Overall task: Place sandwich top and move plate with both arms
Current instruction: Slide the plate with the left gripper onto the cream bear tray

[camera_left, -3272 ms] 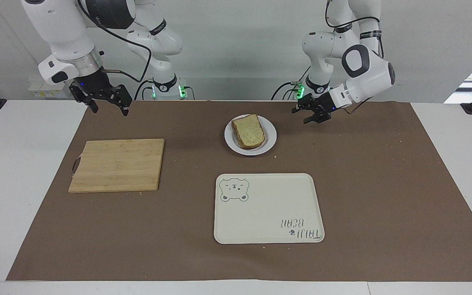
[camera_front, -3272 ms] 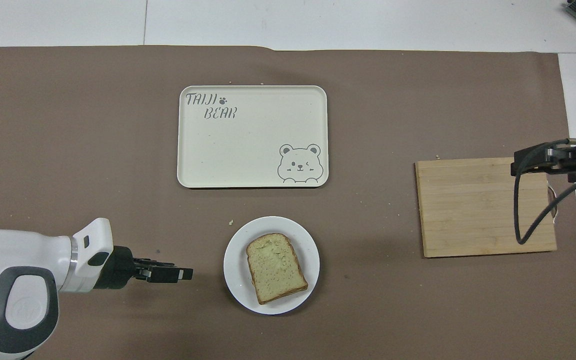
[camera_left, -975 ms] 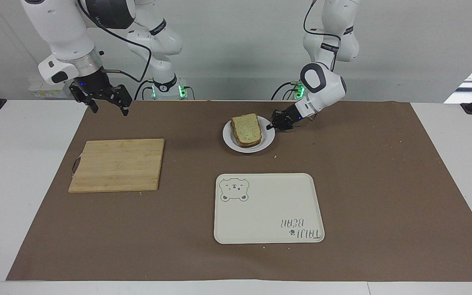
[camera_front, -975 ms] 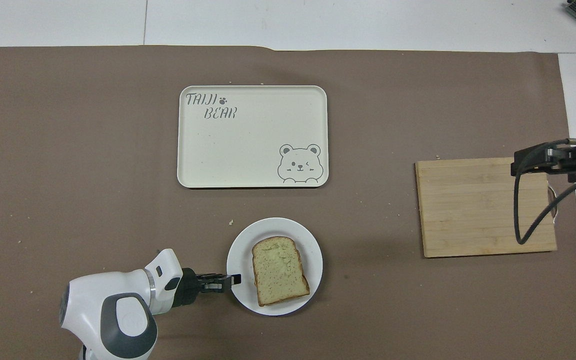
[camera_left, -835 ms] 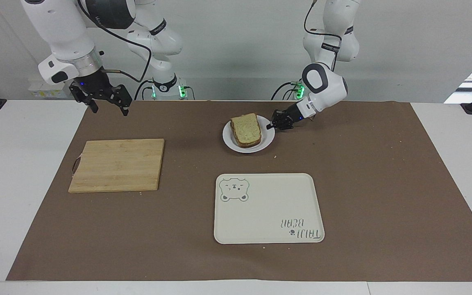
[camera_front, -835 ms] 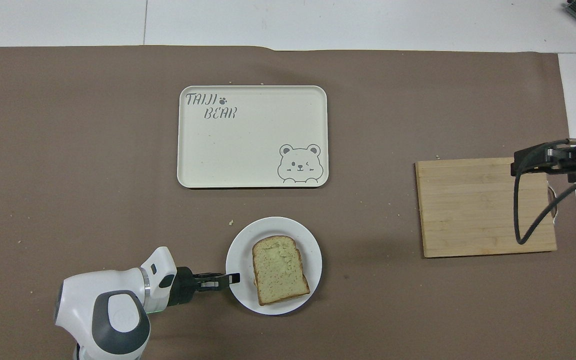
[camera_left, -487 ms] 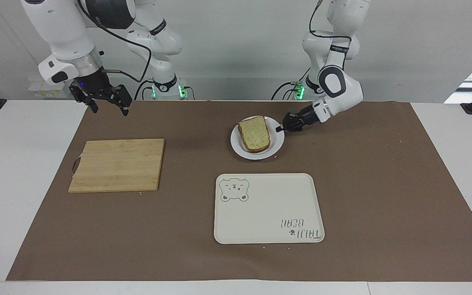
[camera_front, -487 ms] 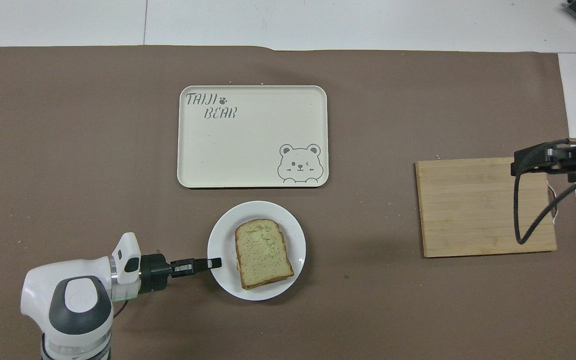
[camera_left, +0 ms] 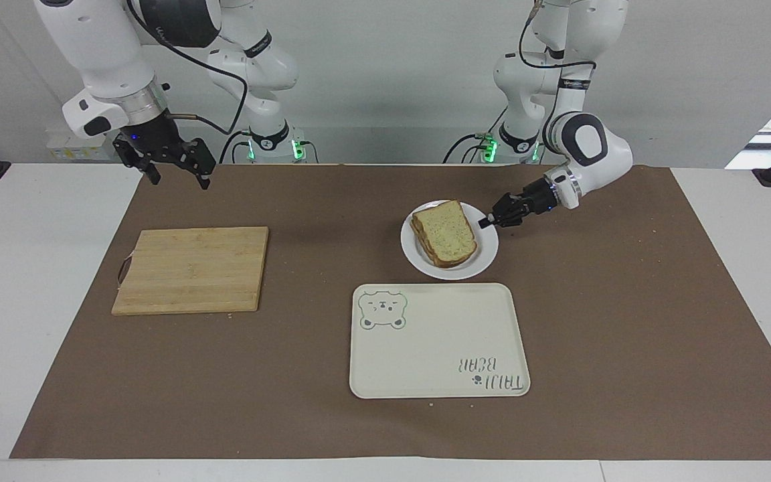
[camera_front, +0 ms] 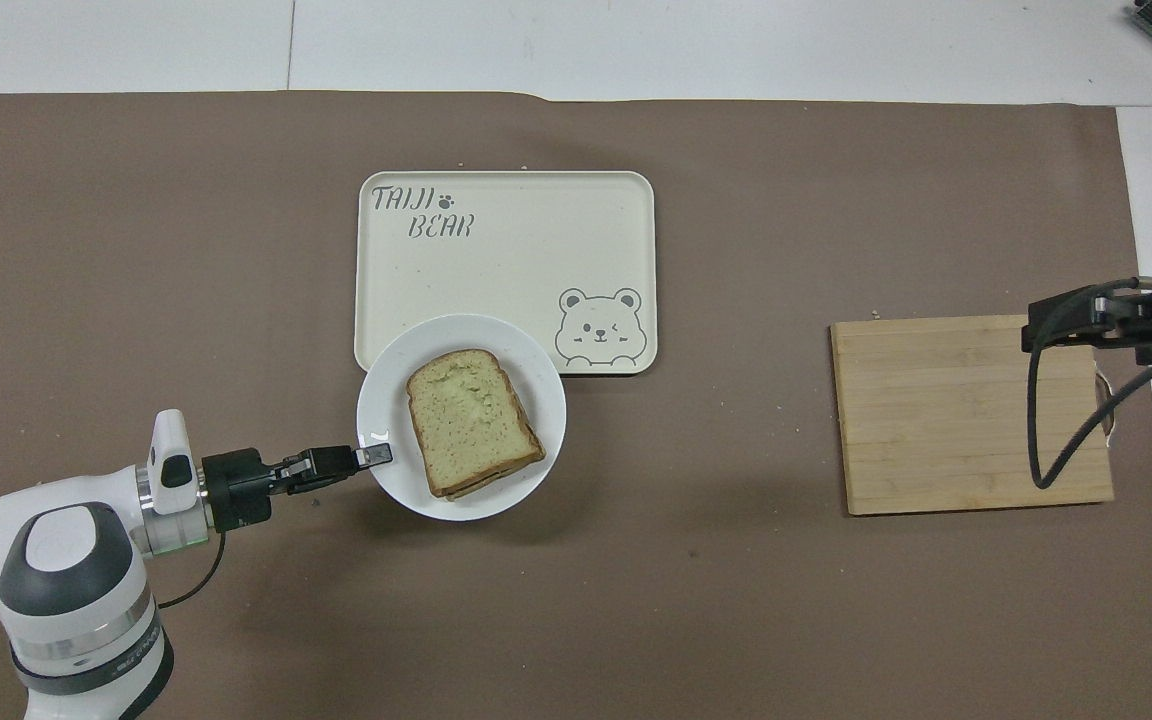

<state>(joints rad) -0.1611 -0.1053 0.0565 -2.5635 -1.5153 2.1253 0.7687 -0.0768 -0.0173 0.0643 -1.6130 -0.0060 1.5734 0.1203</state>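
The left gripper (camera_left: 486,221) is clamped on the rim of the plate (camera_left: 482,261), which sits raised beside the tray (camera_left: 439,348) on its robot-ward edge, overlapping it from above. The sandwich top (camera_left: 449,231) hides the filling beneath. The right gripper (camera_left: 175,167), jaws spread and empty, waits above the cutting board (camera_left: 191,268)'s edge away from the robots, partly cut off overhead.

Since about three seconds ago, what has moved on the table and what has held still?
The left gripper came in from beside the plate, shut on its rim, and has lifted it with the sandwich top away from the robots, toward the left arm's end; in the overhead view it now overlaps the cream tray's near edge. The right gripper waits open over the unmoved cutting board.
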